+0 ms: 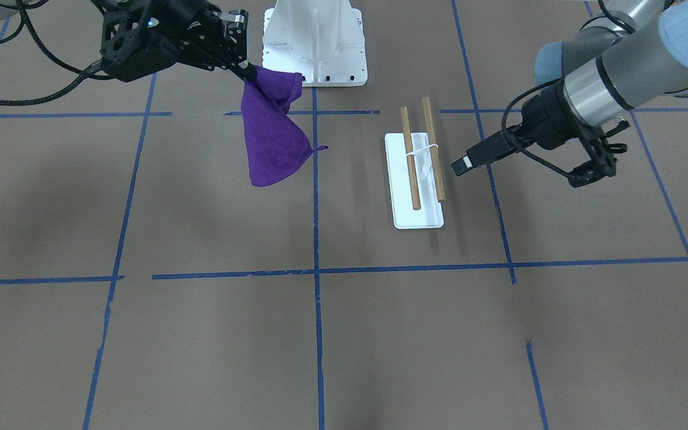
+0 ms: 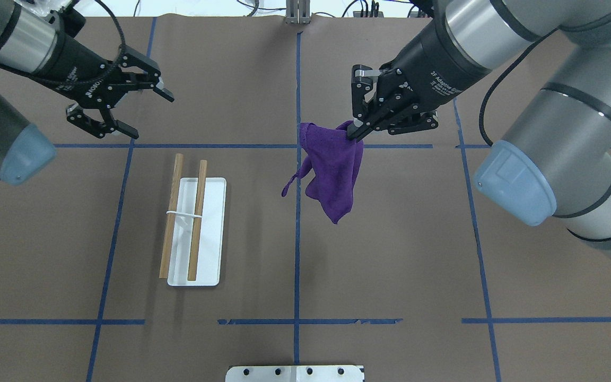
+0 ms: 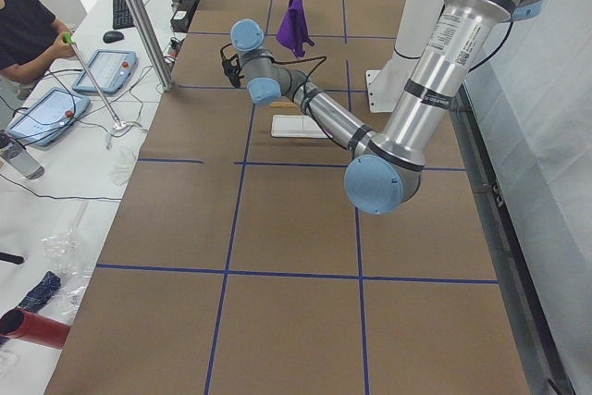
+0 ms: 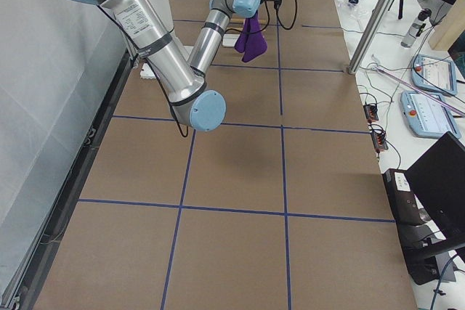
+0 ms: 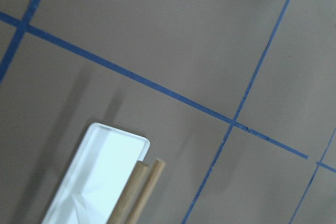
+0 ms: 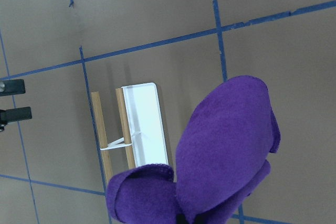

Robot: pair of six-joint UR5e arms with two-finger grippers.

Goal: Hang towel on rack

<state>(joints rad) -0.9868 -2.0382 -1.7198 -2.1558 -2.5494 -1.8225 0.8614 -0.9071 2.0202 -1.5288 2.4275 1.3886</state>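
The purple towel [image 2: 333, 175] hangs in the air from my right gripper [image 2: 356, 133], which is shut on its top corner; it also shows in the front view [image 1: 272, 134] and the right wrist view [image 6: 220, 161]. The rack [image 2: 186, 223], two brown dowels on a white base plate, stands to the left of the towel, clear of it; it shows in the front view [image 1: 420, 155] and partly in the left wrist view [image 5: 139, 192]. My left gripper [image 2: 136, 106] is open and empty, hovering beyond the rack's far end.
The white bolted robot pedestal [image 1: 314, 45] stands at the robot's side of the table. Blue tape lines [image 2: 297, 239] cross the brown table. An operator [image 3: 23, 30] sits at a side bench with tablets.
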